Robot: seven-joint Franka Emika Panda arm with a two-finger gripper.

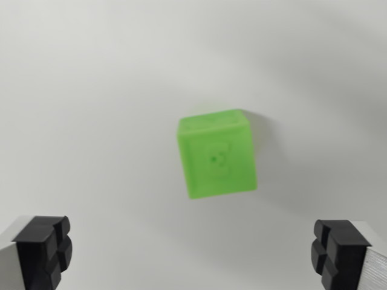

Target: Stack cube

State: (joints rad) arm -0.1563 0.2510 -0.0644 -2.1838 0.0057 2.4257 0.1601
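Observation:
A bright green cube (pixel 216 154) rests on a plain white surface (pixel 91 90) near the middle of the wrist view, turned slightly so its edges run askew. It looks a little blurred. My gripper (pixel 192 254) hangs above and nearer the bottom of the picture, open wide. One black fingertip (pixel 43 251) shows at the lower left corner and the other at the lower right (pixel 338 254). Nothing sits between them. The cube lies beyond the fingertips, apart from both.

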